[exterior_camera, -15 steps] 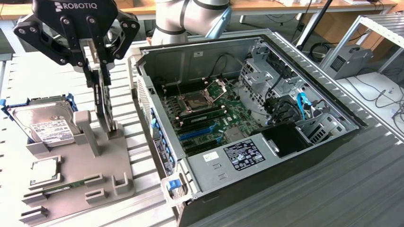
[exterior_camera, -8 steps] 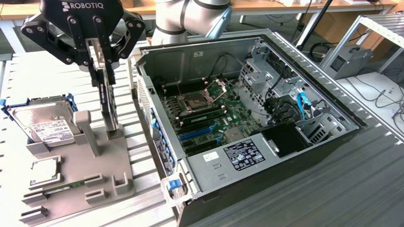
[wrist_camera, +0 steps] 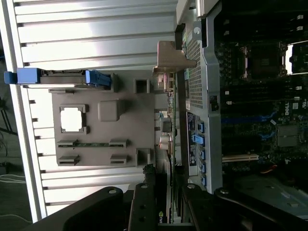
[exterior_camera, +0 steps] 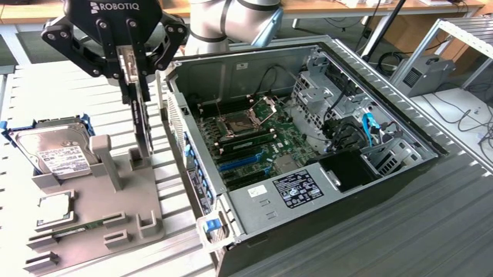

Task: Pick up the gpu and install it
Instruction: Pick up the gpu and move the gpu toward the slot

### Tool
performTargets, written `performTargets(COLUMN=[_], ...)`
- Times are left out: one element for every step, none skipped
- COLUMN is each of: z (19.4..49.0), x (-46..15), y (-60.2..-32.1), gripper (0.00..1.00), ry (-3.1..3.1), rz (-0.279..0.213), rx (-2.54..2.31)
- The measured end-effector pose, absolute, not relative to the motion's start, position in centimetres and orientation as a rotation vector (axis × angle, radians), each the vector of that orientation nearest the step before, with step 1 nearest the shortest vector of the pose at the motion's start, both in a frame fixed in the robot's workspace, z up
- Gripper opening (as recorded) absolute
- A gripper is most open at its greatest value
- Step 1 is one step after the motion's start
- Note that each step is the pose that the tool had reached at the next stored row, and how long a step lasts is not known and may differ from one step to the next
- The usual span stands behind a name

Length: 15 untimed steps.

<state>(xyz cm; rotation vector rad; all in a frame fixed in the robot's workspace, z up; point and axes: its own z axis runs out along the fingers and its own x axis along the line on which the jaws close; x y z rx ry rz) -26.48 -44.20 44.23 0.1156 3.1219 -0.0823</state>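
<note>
The pincer (exterior_camera: 131, 78) was clamped on the upper end of the gpu (exterior_camera: 143, 124). It hung with its long axis vertical, lower end at a slotted post of the grey holder (exterior_camera: 115, 196). The open computer case (exterior_camera: 269, 225) stood just beside it, its wall between gpu and motherboard. A hard drive (exterior_camera: 58, 151) stood at the holder's opposite edge.

Hand (exterior_camera: 133, 78) clipped by the exterior view's upper edge, its fingers hiding the top of the gpu (exterior_camera: 142, 124). Computer case (exterior_camera: 331, 231) runs off below. Hard drive (exterior_camera: 54, 150) label's unreadable.

gpu (exterior_camera: 142, 124), thin dark card, upright edge-on, top clasped by pincer (exterior_camera: 136, 86), over grey stand (exterior_camera: 127, 193)
</note>
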Motion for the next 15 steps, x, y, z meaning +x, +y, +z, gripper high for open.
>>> performTargets(z=[44.2, 44.2, 44.2, 44.2, 44.2, 44.2, 44.2, 44.2, 44.2, 44.2, 44.2, 44.2, 44.2, 44.2, 44.2], x=[-26.4, -26.3, -26.2, -26.1, -25.9, -25.7, -25.6, -25.5, -25.4, -25.3, -25.3, -25.2, -25.0, -25.0, -24.9], y=[-44.2, -44.2, -44.2, -44.2, -44.2, -44.2, -44.2, -44.2, -44.2, -44.2, -44.2, -44.2, -44.2, -44.2, -44.2], gripper=[0.26, 0.26, 0.26, 0.26, 0.26, 0.26, 0.26, 0.26, 0.26, 0.26, 0.26, 0.26, 0.26, 0.26, 0.26], ry=[3.122, 3.122, 3.122, 3.122, 3.122, 3.122, 3.122, 3.122, 3.122, 3.122, 3.122, 3.122, 3.122, 3.122, 3.122], rz=[-0.082, -0.082, -0.082, -0.082, -0.082, -0.082, -0.082, -0.082, -0.082, -0.082, -0.082, -0.082, -0.082, -0.082, -0.082], rx=[0.116, 0.116, 0.116, 0.116, 0.116, 0.116, 0.116, 0.116, 0.116, 0.116, 0.116, 0.116, 0.116, 0.116, 0.116])
